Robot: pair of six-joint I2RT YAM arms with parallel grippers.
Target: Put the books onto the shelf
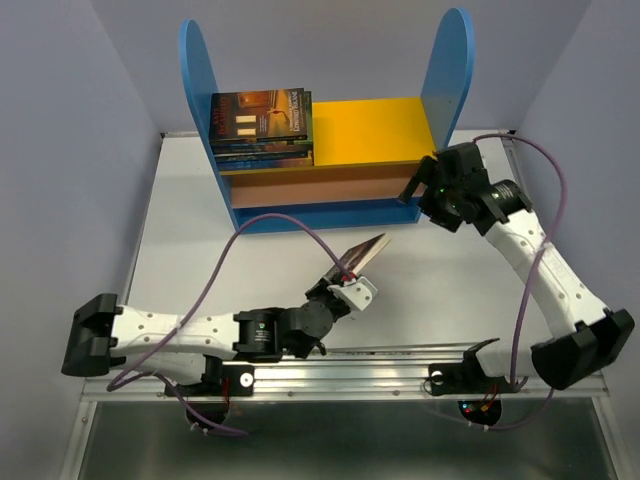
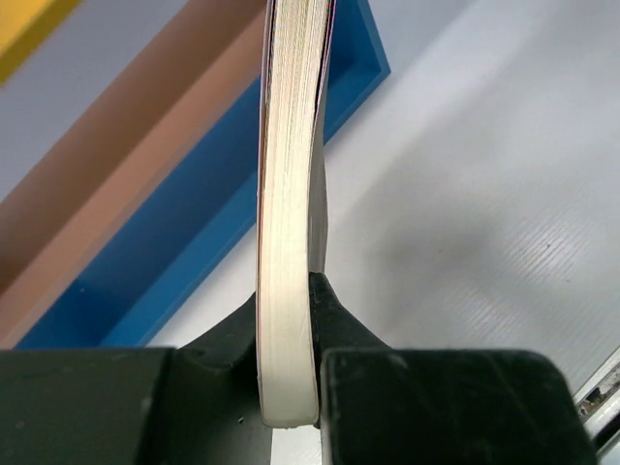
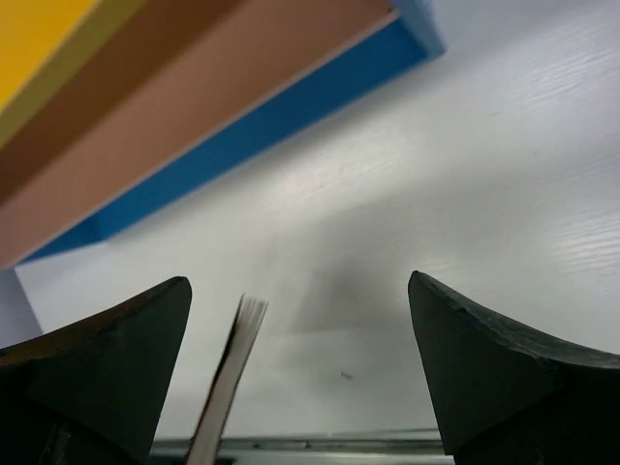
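One book [image 1: 362, 254] is off the table [image 1: 200, 250], clenched in the left gripper [image 1: 343, 283] in front of the shelf [image 1: 450, 70], near the middle of its blue base [image 1: 300, 218]. The book is tilted, its free end pointing up and away toward the shelf. The left wrist view shows its cream page edge [image 2: 288, 242] running straight up from the left gripper [image 2: 291, 329], whose two black fingers [image 2: 341, 315] press on either cover near the lower end. The pages bow slightly under the squeeze.

The rest of the books sit as a flat stack of books [image 1: 262, 125] on the shelf's yellow top board [image 1: 385, 130], pushed to the left end against the left side panel [image 1: 200, 80], with a dark orange-brown cover on top. The right half of that board is bare yellow.

The right gripper [image 1: 425, 190] hangs just off the right end of the shelf, high above the table, well apart from the held book. In its own camera the right gripper [image 3: 300, 368] is spread wide and released, gripping nothing. A thin pale book edge [image 3: 231, 383] shows low between the fingers (probably the same held book seen from afar, though the blur makes that uncertain).
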